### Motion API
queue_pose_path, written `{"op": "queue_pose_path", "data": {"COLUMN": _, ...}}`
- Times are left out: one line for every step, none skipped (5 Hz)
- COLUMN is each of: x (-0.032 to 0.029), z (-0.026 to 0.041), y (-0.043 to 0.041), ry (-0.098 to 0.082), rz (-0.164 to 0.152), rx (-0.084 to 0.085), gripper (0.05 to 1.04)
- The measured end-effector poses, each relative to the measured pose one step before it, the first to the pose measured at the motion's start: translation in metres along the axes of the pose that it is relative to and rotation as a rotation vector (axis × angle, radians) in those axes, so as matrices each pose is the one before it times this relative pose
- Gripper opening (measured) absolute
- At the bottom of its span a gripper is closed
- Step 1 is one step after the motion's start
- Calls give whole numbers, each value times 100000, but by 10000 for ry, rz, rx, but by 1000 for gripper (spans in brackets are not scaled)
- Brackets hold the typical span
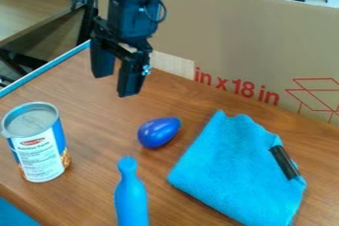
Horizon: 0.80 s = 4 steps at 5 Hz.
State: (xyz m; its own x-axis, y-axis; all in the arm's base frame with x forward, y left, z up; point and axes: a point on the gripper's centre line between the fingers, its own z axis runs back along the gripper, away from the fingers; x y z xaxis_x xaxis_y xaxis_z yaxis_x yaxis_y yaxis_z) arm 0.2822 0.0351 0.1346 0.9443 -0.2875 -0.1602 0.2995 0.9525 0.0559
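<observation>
In my camera view, my end effector (116,85) hangs over the worktop (92,121), released and empty, with a glossy blue egg-shaped object (159,132) toward its five o'clock, long axis slanting eight to two, beside a folded blue cloth (232,173).

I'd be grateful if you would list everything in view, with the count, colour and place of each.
Egg-shaped object: one, glossy blue, middle of the table
Can: one, silver top, blue and white label, at left
Pin-shaped object: one, light blue, bottom edge
Cloth: one, bright blue, lower right
Short bar: one, black, on the cloth's right side
Corner item: one, blue, cut off at lower left
Table: one, brown wood, beneath these
Cardboard: one sheet, tan with red print, behind the table
Arm: one, black, from the top edge
Gripper: one, black, fingers apart, above the table's far left part
</observation>
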Motion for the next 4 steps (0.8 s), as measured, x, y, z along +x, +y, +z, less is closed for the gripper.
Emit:
{"op": "queue_pose_path", "data": {"x": 1361, "z": -1750, "y": 42, "ry": 26, "rz": 142, "rx": 24, "gripper": 1001}}
{"op": "queue_pose_path", "data": {"x": 1329, "z": -1693, "y": -457, "ry": 36, "rz": 28, "rx": 136, "gripper": 1001}}
{"op": "queue_pose_path", "data": {"x": 881, "z": -1478, "y": -137, "ry": 19, "rz": 36, "rx": -79, "gripper": 1001}}
{"op": "queue_pose_path", "data": {"x": 1229, "z": -1359, "y": -891, "ry": -90, "rz": -64, "rx": 50, "gripper": 1001}}
